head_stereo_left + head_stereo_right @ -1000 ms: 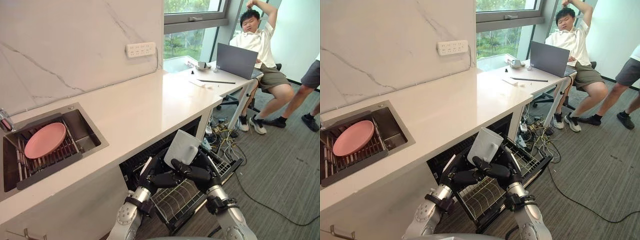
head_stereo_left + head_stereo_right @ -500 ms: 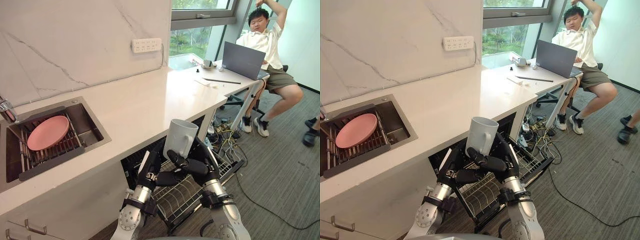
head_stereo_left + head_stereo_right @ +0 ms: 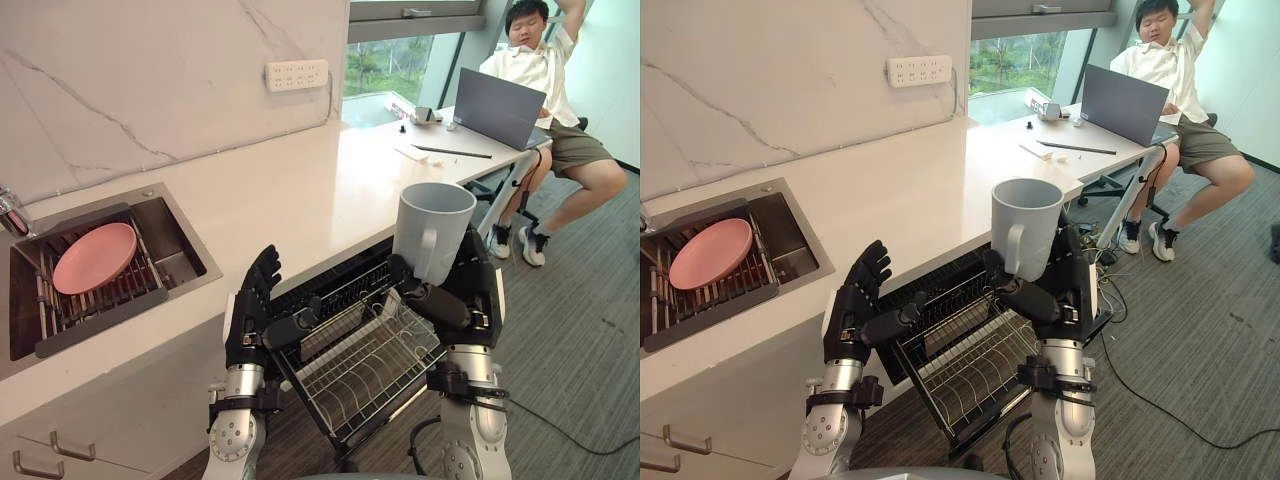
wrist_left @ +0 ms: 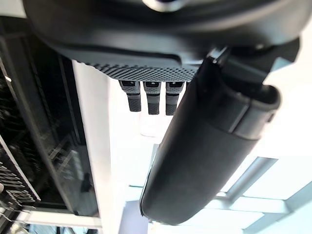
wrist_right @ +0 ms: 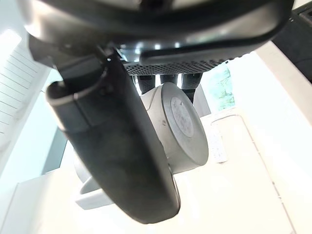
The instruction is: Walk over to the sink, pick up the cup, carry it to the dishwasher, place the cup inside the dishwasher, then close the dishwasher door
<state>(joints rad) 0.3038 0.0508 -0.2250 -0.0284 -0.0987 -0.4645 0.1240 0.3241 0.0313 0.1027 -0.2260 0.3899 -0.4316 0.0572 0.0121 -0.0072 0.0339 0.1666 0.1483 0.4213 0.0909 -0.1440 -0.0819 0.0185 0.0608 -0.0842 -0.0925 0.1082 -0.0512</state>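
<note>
Above the pulled-out dishwasher rack (image 3: 368,362), the cup (image 3: 432,228) stood upright, mouth up, handle toward the robot. The right hand (image 3: 470,300) had its fingers and thumb curled round the cup's lower wall. The left hand (image 3: 250,315) was raised at about eight o'clock from the cup, across the rack, with fingers straight and spread and nothing in them. The sink (image 3: 172,205), at nine o'clock, held a pink plate (image 3: 92,270).

The step looked to be the placing. It would go best if the cup were tipped mouth-down and lowered toward seven o'clock onto a bare run of wire, clear of the rack's front rail. The fingers should loosen only once the cup rested steady. The free left hand could brace the rack.
</note>
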